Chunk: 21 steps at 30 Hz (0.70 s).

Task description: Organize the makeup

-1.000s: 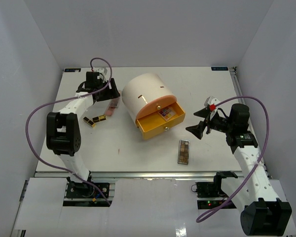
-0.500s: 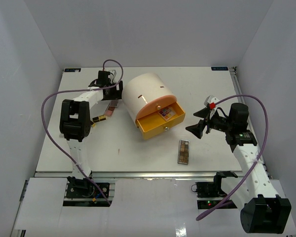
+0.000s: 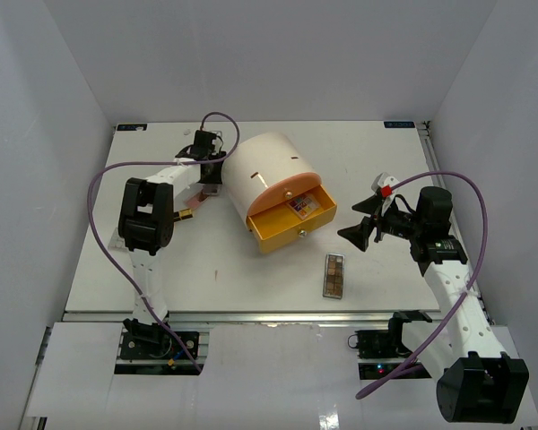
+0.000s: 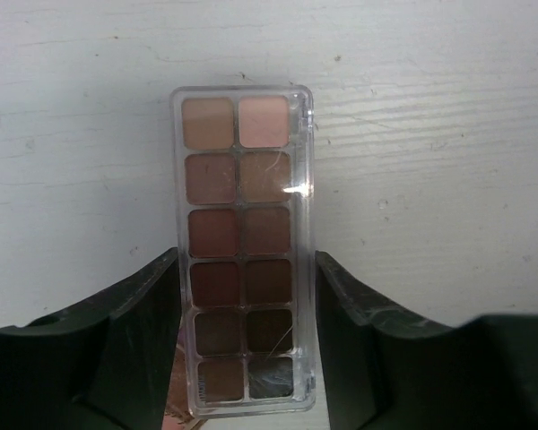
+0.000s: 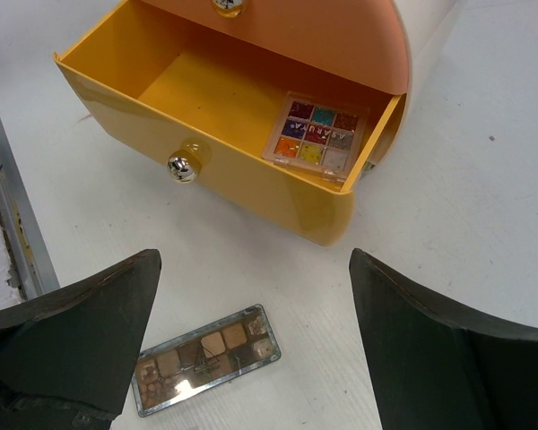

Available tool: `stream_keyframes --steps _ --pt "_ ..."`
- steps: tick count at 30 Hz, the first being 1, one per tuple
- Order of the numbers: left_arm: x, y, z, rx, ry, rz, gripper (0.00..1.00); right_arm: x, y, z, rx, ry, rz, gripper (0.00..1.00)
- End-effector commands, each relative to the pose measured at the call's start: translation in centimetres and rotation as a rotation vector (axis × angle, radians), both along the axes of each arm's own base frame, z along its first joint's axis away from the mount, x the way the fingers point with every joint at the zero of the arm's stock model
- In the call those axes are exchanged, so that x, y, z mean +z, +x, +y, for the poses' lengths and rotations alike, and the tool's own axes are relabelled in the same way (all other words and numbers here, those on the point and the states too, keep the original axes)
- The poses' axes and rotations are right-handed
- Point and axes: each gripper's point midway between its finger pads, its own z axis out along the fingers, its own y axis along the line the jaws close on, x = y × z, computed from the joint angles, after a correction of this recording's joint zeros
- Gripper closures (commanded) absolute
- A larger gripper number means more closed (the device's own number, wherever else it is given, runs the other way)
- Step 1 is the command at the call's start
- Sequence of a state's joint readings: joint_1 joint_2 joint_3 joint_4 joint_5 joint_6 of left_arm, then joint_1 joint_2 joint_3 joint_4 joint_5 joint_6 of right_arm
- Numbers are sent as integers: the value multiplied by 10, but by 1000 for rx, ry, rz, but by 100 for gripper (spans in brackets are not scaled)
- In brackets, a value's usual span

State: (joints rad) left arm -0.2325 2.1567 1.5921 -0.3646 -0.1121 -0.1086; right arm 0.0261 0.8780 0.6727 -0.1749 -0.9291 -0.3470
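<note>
A clear eyeshadow palette point(image 4: 242, 251) of brown and pink shades lies on the white table, with my left gripper point(image 4: 245, 336) shut on it. Each dark finger point(image 4: 148, 322) meets a long edge of its lower half. From above, that gripper point(image 3: 210, 177) sits tight against the left side of the cream cylinder point(image 3: 264, 166). A second brown palette point(image 5: 206, 358) lies on the table below my right gripper point(image 5: 251, 300), which hangs open and empty. From above, this palette point(image 3: 334, 275) is in front of the yellow drawer point(image 3: 282, 228), and the right gripper point(image 3: 363, 228) is to the drawer's right.
The yellow drawer point(image 5: 161, 98) is pulled out, with a small multicoloured palette point(image 5: 318, 134) in its back right corner. A gold-and-black bar point(image 3: 185, 215) lies left of the cylinder beside the left arm. A metal rail point(image 5: 13, 224) runs along the table's near edge.
My left arm has swung right along the table's far side up to the cylinder. Its jaws have narrowed onto the palette. The right arm has not moved.
</note>
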Motion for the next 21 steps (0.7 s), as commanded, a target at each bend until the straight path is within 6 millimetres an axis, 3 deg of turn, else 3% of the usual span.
stream_keyframes --steps 1,7,11,15,17,21 --pt "27 15 5 26 13 -63 49 10 2 -1 -1 10 -45 8" --pt "43 15 5 32 5 -88 63 9 2 -1 0 12 -42 8" --pt "67 14 9 44 -1 -130 68 9 1 -1 0 12 -43 8" --pt "79 10 22 78 -7 -149 72 9 0 -1 3 13 -45 8" --pt "95 5 37 113 -21 -172 78 10 0 -1 4 14 -45 8" --pt "105 -10 48 129 -41 -179 79 9 -1 -1 8 16 -45 8"
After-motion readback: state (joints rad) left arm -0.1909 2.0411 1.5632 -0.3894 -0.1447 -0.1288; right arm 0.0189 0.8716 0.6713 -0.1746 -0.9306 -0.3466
